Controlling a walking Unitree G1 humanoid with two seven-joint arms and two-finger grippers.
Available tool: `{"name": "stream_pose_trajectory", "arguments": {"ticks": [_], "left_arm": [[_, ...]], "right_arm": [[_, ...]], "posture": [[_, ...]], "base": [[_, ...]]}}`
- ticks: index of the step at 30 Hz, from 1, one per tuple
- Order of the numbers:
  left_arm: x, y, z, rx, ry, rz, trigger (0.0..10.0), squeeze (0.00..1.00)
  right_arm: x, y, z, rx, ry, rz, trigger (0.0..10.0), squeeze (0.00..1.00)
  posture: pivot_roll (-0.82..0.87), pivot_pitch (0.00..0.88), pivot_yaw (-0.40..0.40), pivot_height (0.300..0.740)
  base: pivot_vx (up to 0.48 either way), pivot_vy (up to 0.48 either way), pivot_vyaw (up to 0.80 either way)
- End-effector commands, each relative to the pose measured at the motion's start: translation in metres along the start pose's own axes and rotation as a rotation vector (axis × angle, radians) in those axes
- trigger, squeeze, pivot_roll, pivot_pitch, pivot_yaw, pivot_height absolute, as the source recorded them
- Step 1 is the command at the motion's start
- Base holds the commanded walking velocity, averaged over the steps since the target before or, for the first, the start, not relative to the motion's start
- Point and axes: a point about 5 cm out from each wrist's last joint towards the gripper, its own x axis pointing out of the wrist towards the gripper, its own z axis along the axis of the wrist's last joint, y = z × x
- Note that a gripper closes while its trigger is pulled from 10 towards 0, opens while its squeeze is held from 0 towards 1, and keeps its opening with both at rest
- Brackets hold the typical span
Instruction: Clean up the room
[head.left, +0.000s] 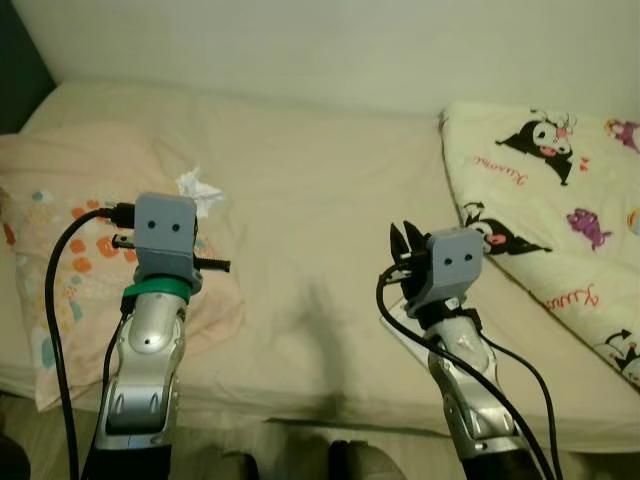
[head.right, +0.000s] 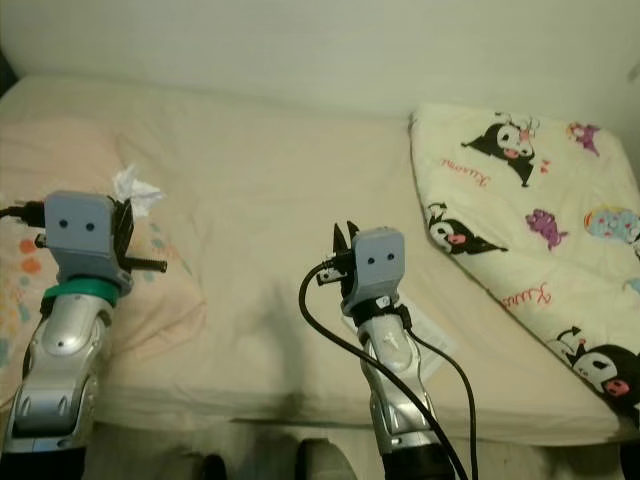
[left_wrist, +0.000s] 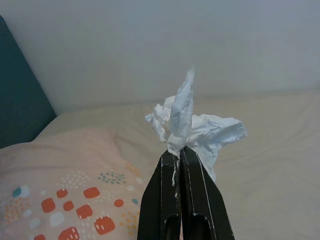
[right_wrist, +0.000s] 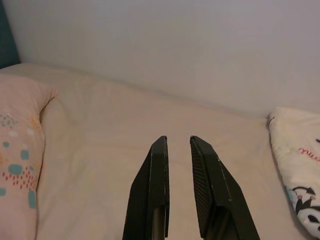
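The left end effector (left_wrist: 178, 152) has its black fingers pinched tight on a crumpled white tissue (left_wrist: 192, 127), a ragged wad with one twisted peak sticking up, held in the air above the pink patterned pillow (head.left: 60, 250). The right end effector (right_wrist: 177, 145) hangs over the cream bed (head.left: 320, 200), fingers slightly parted around nothing. Farther right lies a cartoon-printed blanket (head.left: 560, 200).

Head pair downward – wrist views bed-level (head.left: 300, 200)

Cream-sheeted bed (head.left: 320, 200) against a pale wall (head.left: 330, 40) — patterned pillow (head.left: 60, 250), cartoon-print blanket (head.left: 560, 200) on it.
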Motion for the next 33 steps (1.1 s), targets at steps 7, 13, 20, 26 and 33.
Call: {"name": "stream_pose_trajectory", "arguments": {"ticks": [7,13,20,26,33], "left_arm": [[-0.0026,-0.006,-0.007,-0.009,0.022,-0.012,10.0,0.0],[-0.0043,-0.0069,-0.0091,-0.009,0.026,-0.016,10.0,0.0],[-0.0056,-0.0064,-0.0103,-0.004,0.028,-0.016,10.0,0.0],[-0.0066,-0.006,-0.011,0.001,0.031,-0.015,10.0,0.0],[-0.0078,-0.0054,-0.0111,0.004,0.033,-0.014,10.0,0.0]], "right_arm": [[-0.0029,-0.0041,-0.0063,-0.011,0.019,-0.023,10.0,0.0],[-0.0027,-0.0004,-0.0058,0.003,0.013,-0.006,10.0,0.0],[-0.002,0.0028,-0.0053,0.013,0.006,0.001,10.0,0.0],[-0.0024,0.0035,-0.0054,0.018,0.005,0.003,10.0,0.0],[-0.0032,0.0042,-0.0052,0.022,0.004,0.003,10.0,0.0]], "posture": [[-0.08,0.019,-0.018,0.74],[-0.08,0.019,-0.018,0.74],[-0.07,0.03,-0.017,0.74],[-0.07,0.035,-0.017,0.74],[-0.07,0.041,-0.014,0.74]], "base": [[0.0,0.0,0.0],[-0.122,0.0,0.0],[-0.286,0.0,0.0],[-0.306,0.0,0.0],[-0.307,0.0,0.0]]}}
